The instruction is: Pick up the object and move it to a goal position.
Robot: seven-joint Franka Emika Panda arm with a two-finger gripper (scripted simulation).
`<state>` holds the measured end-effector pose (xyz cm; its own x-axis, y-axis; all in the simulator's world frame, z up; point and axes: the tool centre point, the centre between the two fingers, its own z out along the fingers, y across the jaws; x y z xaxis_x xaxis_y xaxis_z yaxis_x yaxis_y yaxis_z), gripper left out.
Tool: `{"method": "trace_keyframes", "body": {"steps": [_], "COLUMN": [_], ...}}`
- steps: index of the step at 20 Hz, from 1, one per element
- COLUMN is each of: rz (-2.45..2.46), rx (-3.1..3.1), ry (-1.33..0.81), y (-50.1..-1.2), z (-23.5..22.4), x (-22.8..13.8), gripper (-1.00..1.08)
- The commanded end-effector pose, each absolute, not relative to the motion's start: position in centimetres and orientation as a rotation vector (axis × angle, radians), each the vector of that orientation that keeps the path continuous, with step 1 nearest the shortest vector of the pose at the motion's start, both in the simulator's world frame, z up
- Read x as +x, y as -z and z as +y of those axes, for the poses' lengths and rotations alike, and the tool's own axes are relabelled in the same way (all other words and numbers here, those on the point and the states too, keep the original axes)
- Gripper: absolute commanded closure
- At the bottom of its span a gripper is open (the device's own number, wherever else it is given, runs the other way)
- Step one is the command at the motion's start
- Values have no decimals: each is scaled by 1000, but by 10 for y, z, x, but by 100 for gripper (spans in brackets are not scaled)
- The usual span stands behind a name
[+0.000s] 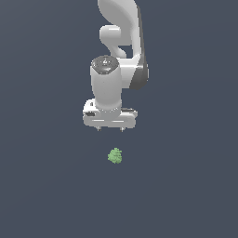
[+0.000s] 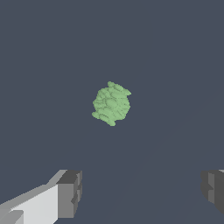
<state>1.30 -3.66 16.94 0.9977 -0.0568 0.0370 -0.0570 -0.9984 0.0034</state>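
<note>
In the exterior view, the white arm (image 1: pixel 118 56) reaches down with its claw (image 1: pixel 110 128) hanging above the dark grey tabletop (image 1: pixel 42 186). The object (image 1: pixel 115 155), a small light-green bumpy blob, lies on the tabletop just below the claw, apart from it. In the wrist view, the object (image 2: pixel 111 103) sits alone on the surface, while two dark fingertips (image 2: pixel 70 192) stand spread wide, holding nothing.
</note>
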Motion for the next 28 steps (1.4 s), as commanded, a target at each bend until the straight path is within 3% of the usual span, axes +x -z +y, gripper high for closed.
{"method": "trace_keyframes", "body": {"steps": [1, 10, 28], "rz": [-89, 51, -297], "rx": [3135, 3131, 3128], "ry": [-58, -46, -27], "y": [-169, -171, -142], "z": [-37, -2, -10], "x": [13, 11, 41], "gripper": [-92, -92, -92]}}
